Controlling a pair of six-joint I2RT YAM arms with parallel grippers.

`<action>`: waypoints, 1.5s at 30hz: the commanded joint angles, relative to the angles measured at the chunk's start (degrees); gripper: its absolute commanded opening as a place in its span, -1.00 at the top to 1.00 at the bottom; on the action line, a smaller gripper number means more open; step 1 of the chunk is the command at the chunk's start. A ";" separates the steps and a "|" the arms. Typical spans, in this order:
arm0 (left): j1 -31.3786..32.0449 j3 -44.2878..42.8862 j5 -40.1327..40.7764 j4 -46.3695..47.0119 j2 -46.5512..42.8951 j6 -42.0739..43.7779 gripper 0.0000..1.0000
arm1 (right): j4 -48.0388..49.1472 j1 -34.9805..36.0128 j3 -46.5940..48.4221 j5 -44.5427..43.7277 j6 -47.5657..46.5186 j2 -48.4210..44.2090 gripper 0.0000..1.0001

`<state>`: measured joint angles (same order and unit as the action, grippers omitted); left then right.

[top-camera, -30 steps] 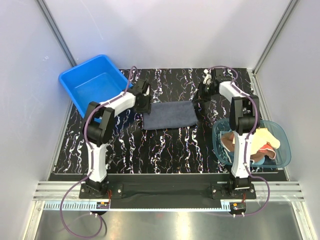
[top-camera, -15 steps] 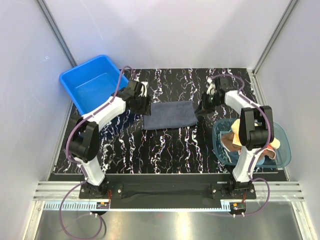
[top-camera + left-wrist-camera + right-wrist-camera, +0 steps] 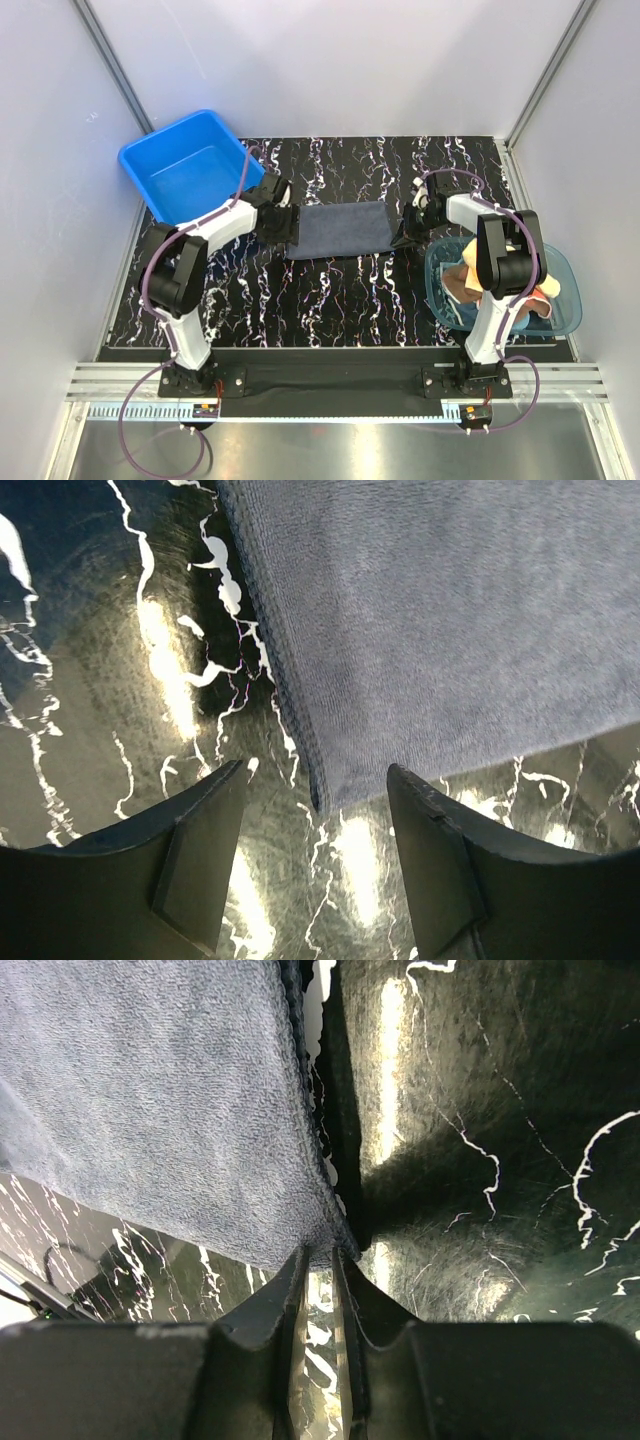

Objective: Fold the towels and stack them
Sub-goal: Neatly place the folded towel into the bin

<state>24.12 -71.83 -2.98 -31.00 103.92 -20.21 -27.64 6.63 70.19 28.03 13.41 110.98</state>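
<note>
Navy towel flat on tabletop, right of blue tub, long axis pointing away from tub. My left claw released, straddling tub-side corner. My right claw nearly clenched at far corner; cannot tell whether it grasps.

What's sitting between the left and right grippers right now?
Only the dark grey towel, lying flat on the marbled table; the top external view shows it.
</note>
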 commanded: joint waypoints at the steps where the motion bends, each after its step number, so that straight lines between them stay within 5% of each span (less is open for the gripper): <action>1: -0.04 -1.11 0.00 2.88 2.16 -2.82 -0.27 | 1.71 0.40 -0.23 -0.79 0.13 -1.38 0.57; 22: -0.21 -6.03 2.37 6.92 10.69 -10.20 -0.18 | 2.24 0.31 -1.29 -0.79 0.48 -11.48 0.51; 26: -0.04 -7.87 2.54 5.26 12.97 -10.82 -0.07 | 2.85 0.31 -2.08 -0.26 0.83 -13.33 0.47; 29: 0.05 -8.76 4.37 2.80 13.50 -11.17 0.24 | 2.77 0.31 -1.99 -0.17 1.00 -14.65 0.39; 33: 0.66 -9.81 5.45 0.95 13.24 -9.68 0.95 | 3.38 0.40 -2.43 -0.17 2.14 -17.80 -0.05; 37: 3.03 -13.42 6.06 -3.97 11.41 -4.15 1.00 | 2.95 0.40 -2.34 -0.52 2.59 -21.14 -0.99; 45: 6.29 -10.26 10.27 -14.25 -0.55 6.40 1.00 | 1.53 0.31 -2.17 -2.72 3.46 -27.47 -0.99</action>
<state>30.83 -82.74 3.51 -39.53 111.39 -19.46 -26.39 6.66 67.61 26.39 16.01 87.18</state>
